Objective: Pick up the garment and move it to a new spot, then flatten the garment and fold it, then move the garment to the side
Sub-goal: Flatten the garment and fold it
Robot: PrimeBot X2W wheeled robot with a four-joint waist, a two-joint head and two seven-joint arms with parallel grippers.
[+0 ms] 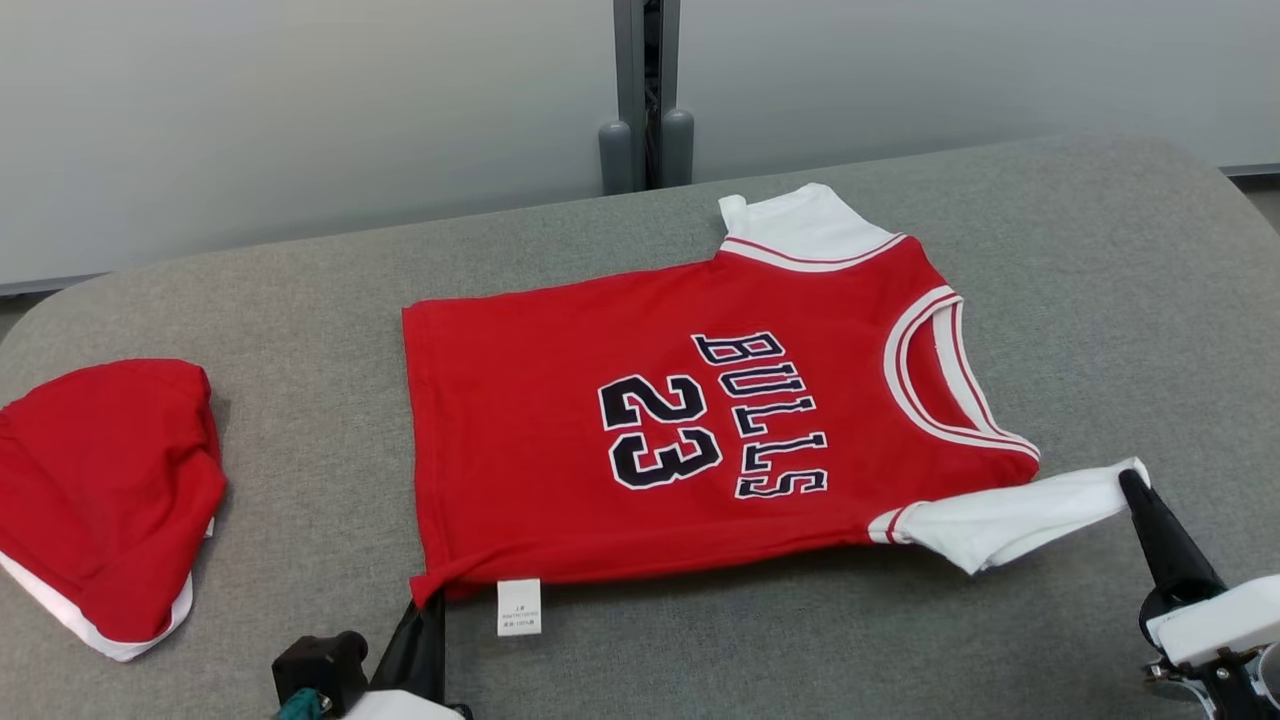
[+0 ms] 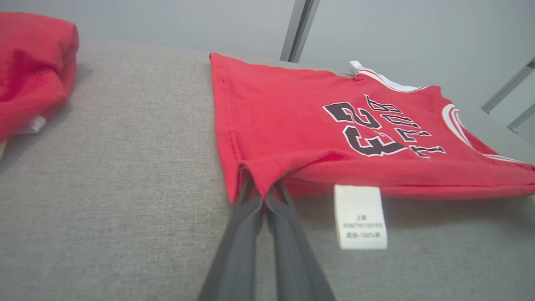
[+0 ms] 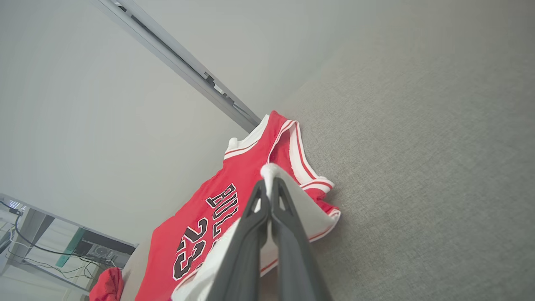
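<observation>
The garment (image 1: 620,440) is a red jersey with white sleeves and "BULLS 23" in dark letters, spread face up across the middle of the grey table (image 1: 1100,300). My left gripper (image 1: 425,600) is shut on its near bottom corner; in the left wrist view the red hem corner (image 2: 261,175) is pinched between the dark fingers (image 2: 246,225), next to a white care label (image 2: 361,217). My right gripper (image 1: 1133,482) is shut on the end of the near white sleeve (image 1: 1010,515), which is pulled out to the right. In the right wrist view the sleeve tip (image 3: 271,170) sits between the fingertips.
A second red garment with white trim (image 1: 100,500) lies bunched at the table's left edge. A grey post (image 1: 645,95) stands behind the table against the pale wall. Bare grey table surface lies right of the jersey and along the near edge.
</observation>
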